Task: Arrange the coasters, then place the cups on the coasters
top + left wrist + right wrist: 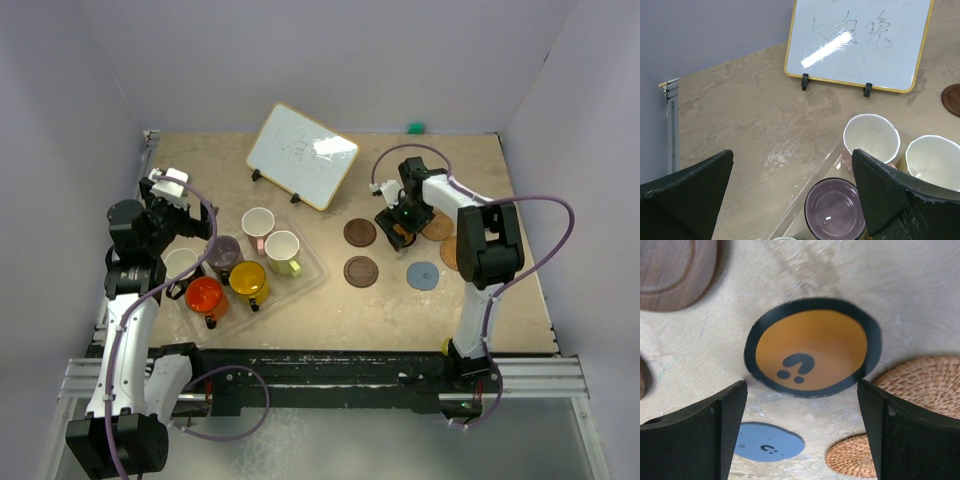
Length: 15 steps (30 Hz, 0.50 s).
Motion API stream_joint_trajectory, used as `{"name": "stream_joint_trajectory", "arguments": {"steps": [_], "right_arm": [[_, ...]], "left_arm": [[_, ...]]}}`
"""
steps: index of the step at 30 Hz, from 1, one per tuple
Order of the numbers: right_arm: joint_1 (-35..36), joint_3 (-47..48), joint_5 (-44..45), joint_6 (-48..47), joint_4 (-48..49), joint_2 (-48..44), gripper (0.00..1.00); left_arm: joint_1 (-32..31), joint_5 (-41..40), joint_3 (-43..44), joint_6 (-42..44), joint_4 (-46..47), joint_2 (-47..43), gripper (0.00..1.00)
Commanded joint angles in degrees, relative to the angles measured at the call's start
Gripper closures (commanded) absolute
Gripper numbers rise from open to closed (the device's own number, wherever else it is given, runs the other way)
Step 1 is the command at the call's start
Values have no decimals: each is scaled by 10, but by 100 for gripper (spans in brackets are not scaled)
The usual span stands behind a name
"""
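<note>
Both spread apart, we log | right pincer (pixel 802 390) above orange-centred coaster (pixel 812 352) | left pincer (pixel 790 165) near mauve mug (pixel 835 210)

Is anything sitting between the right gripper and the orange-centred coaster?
Nothing visible. The right gripper hangs open over the orange-centred coaster, whose top is bare. The nearest woven coaster lies off to one side.

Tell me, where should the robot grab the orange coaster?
By its black rim, from straight above. The orange coaster is a thin disc lying flat on the table, with no handle. So the open right pincer above it would likely need to pinch two opposite edges, fingers down at the tabletop. A woven coaster sits close on one side, so that finger has little room.
</note>
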Motion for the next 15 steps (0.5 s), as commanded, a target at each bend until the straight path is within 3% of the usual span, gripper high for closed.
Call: {"name": "stream_joint_trajectory", "arguments": {"steps": [1, 15], "right_arm": [[1, -36, -18, -6, -18, -71, 6], [-9, -229, 19, -116, -51, -259, 0]], "left_arm": [[6, 14, -2, 7, 25, -8, 1], [6, 22, -5, 5, 29, -8, 1]]}}
